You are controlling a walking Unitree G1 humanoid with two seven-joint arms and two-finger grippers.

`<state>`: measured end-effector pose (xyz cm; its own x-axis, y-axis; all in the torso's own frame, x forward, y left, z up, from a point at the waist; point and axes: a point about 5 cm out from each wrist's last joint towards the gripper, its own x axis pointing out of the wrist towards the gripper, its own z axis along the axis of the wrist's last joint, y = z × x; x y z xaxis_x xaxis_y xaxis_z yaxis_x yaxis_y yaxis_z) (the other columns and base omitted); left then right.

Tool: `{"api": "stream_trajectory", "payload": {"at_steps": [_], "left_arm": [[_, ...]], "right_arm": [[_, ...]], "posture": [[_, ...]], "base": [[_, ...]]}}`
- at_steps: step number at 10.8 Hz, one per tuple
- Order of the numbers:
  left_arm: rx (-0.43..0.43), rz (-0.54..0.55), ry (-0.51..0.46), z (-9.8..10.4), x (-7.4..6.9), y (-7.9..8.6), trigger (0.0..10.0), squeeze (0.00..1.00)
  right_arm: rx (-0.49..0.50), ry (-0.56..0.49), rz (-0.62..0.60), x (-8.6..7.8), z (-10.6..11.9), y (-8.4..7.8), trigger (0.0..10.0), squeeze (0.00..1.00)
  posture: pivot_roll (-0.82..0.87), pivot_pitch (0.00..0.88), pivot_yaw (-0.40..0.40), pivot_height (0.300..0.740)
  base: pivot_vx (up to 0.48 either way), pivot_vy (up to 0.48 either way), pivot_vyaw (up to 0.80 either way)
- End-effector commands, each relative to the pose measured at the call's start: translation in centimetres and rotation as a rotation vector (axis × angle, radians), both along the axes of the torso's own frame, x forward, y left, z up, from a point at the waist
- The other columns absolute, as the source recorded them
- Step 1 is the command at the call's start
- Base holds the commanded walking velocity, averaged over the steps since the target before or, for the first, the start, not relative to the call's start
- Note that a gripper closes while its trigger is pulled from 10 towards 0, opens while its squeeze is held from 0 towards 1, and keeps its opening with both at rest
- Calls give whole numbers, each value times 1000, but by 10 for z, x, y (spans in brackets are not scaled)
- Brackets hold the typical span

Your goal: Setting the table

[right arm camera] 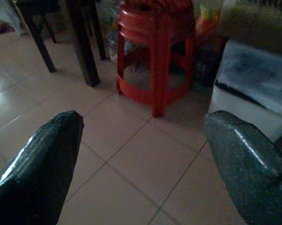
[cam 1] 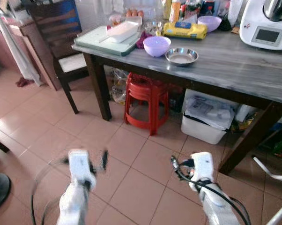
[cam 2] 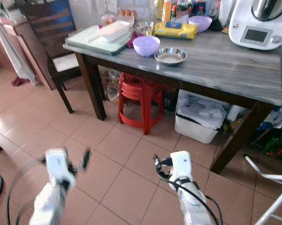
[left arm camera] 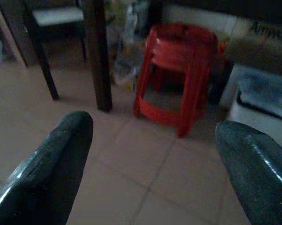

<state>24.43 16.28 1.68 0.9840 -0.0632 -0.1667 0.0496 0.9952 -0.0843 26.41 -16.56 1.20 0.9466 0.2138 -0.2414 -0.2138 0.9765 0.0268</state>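
A red stool stands on the tiled floor under the counter's front edge, near its dark left leg. Just right of it sits a white bin with what looks like paper on its lid. A dark chair with a pale seat stands off the counter's left end. A kitchen machine occupies the counter's far right corner. A yellow packet lies along the back edge.
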Motion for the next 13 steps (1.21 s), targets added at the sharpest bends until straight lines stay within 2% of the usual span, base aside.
{"api": "stream_trajectory", "payload": {"at_steps": [1, 2, 3, 5, 6, 7, 8, 9, 11, 13], "left_arm": [[20, 13, -15, 7, 4, 3, 10000, 0], [24, 4, 3, 11, 7, 6, 10000, 0], [38, -36, -4, 15, 10, 4, 10000, 0], [30, -5, 3, 19, 9, 10, 10000, 0], [51, 4, -20, 20, 11, 11, 10000, 0], [92, -5, -40, 25, 16, 11, 10000, 0], [164, -39, -93, 35, 23, 9, 10000, 0], [194, -31, -111, 40, 24, 13, 10000, 0], [213, 94, -83, 29, 2, 37, 10000, 0], [236, 158, -82, 28, -8, 48, 10000, 0]], "right_arm": [[-9, 14, -3, -1, 0, -5, 10000, 0], [-34, 15, -15, 0, 1, -9, 10000, 0], [-32, -25, -47, 3, 11, -14, 10000, 0], [-24, -103, -48, 6, 28, -10, 10000, 0], [-61, -151, -17, 7, 33, -4, 10000, 0], [-123, -235, -1, 11, 46, 0, 10000, 0], [-156, -308, 5, 14, 61, 3, 10000, 0], [-169, -356, 7, 12, 73, 3, 10000, 0], [-170, -416, -51, -2, 89, -5, 10000, 0], [-194, -424, -85, -15, 91, -12, 10000, 0]], "posture": [[-42, 84, 44, 740], [-42, 82, 41, 740], [-40, 80, 40, 740], [-39, 86, 49, 740], [-36, 86, 60, 740], [-40, 83, 65, 740], [-41, 83, 65, 740], [-36, 69, 65, 740], [-35, 46, 50, 740], [-34, 37, 42, 740]], "base": [[0, 0, 0], [0, 0, 0], [0, 0, 0], [0, 0, 0], [0, 0, 0], [0, 0, 0], [0, 0, 0], [0, 0, 0], [0, 0, 0], [0, 0, 0]]}}
